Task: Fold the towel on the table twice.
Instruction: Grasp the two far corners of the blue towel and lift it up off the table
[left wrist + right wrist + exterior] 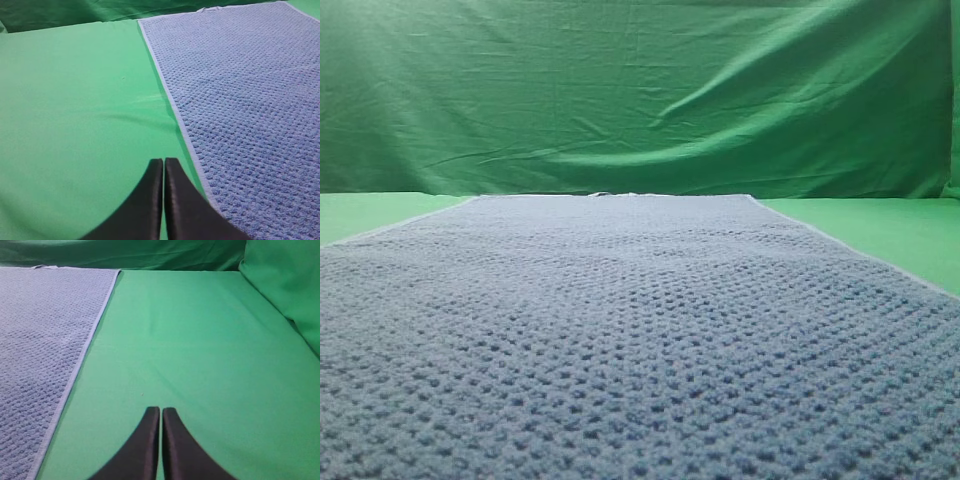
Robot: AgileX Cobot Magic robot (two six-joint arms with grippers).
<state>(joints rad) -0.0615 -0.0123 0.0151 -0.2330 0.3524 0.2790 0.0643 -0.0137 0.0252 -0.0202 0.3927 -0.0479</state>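
Note:
The blue-grey waffle-weave towel (640, 340) lies flat and unfolded on the green table (900, 225), filling most of the exterior high view. It also shows in the left wrist view (245, 100) on the right and in the right wrist view (40, 340) on the left. My left gripper (164, 162) is shut and empty over bare table just left of the towel's pale left hem. My right gripper (161, 411) is shut and empty over bare table, to the right of the towel's right hem. Neither gripper shows in the exterior high view.
A wrinkled green backdrop cloth (640, 90) hangs behind the table. In the right wrist view a green fabric fold (285, 285) rises at the right. Bare green table (75, 110) lies on both sides of the towel.

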